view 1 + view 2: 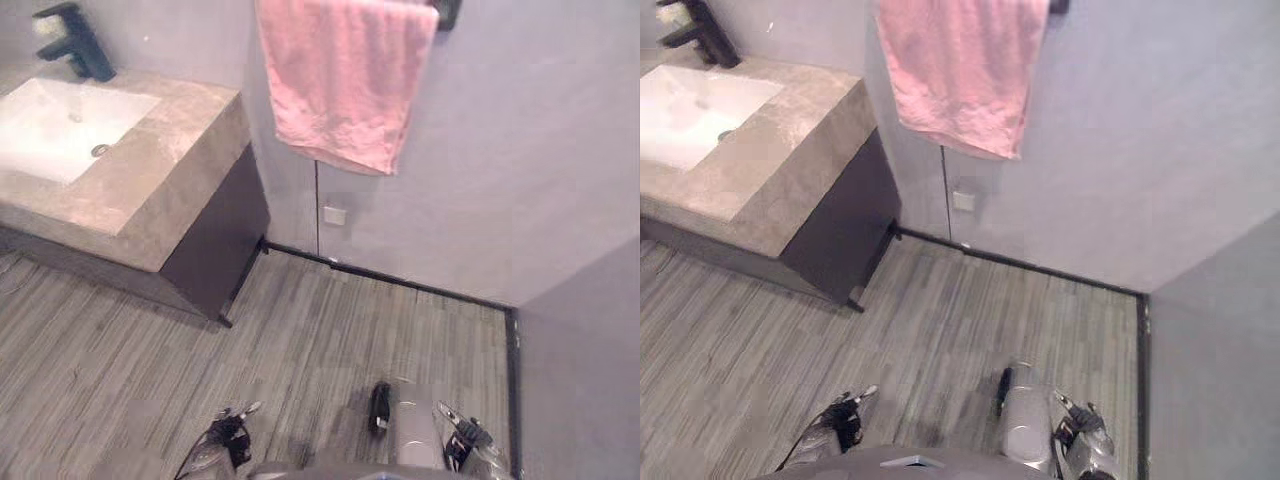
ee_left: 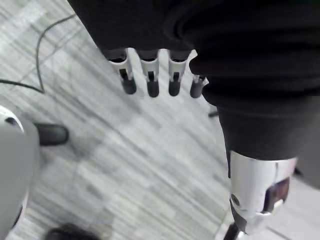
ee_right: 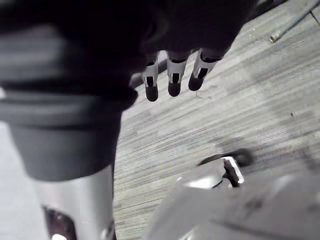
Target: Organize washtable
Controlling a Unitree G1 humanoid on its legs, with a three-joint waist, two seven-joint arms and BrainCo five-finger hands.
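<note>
Overhead, towel (image 1: 345, 80) by washtable (image 1: 170, 190), close-up, left hand (image 2: 152, 75), right hand (image 3: 174, 75) slack

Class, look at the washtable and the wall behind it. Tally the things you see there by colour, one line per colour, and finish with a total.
Pink: 1, the towel
Black: 2, the faucet and the towel holder
White: 2, the basin and the wall plate
Total: 5
A pale item by the faucet is too small to tell, so it is not counted.
</note>
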